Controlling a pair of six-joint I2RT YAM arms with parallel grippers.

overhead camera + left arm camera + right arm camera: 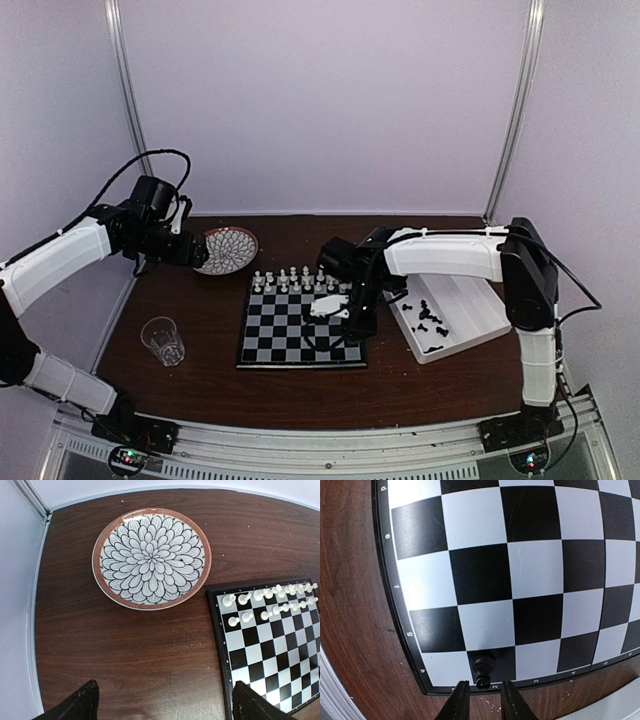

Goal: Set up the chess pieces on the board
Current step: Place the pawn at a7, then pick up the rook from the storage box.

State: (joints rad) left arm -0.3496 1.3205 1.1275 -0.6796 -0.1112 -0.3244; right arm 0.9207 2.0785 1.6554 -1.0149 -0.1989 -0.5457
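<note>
Standing in two rows along the far edge of the board, the white chessmen look done. One black piece sits near the corner between the right fingers, parted around it; more wait in the tray. Left fingers gape, holding nothing.

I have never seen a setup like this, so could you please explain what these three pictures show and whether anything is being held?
Two white robot arms are bolted to the near edge of a brown table. One picture looks down from above; the other two come from cameras on each wrist. On the table lie a chessboard, a patterned plate, a clear cup and a white tray with black chess pieces. White pieces already stand along the board's far rows. The left gripper hovers open near the plate, holding nothing. The right gripper has its fingers slightly apart just over a black piece on the square next to a near corner square; it appears just released.
</note>
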